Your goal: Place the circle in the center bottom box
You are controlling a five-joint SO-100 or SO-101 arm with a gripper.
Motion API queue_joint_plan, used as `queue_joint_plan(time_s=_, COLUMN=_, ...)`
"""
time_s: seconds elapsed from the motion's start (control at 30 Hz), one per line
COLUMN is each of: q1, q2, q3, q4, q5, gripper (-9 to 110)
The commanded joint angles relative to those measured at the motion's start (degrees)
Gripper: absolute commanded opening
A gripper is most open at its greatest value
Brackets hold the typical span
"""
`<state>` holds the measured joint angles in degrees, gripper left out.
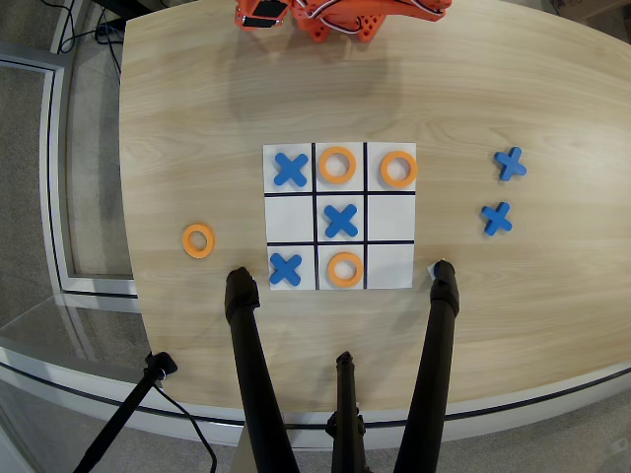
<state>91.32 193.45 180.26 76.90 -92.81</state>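
Note:
The orange robot arm shows only in part at the top edge of the overhead view; I cannot make out its fingers. The white 3x3 board lies mid-table. The middle cell of the row nearest the arm holds an orange ring. Another ring lies in the cell to its right. A third ring lies in the middle cell of the far row. A loose ring lies on the table left of the board.
Blue X pieces lie in three cells. Two loose X pieces lie right of the board. Black tripod legs stand on the table below the board. The table edge curves at the left.

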Motion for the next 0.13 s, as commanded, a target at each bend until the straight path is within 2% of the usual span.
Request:
queue_joint_plan(time_s=0.0, q1=0.18, q2=0.97, q3=3.25, q4=0.44, q5=0.18, gripper=0)
queue_joint_plan(time_s=0.1, q1=0.18, q2=0.97, q3=3.25, q4=0.44, q5=0.18, gripper=0)
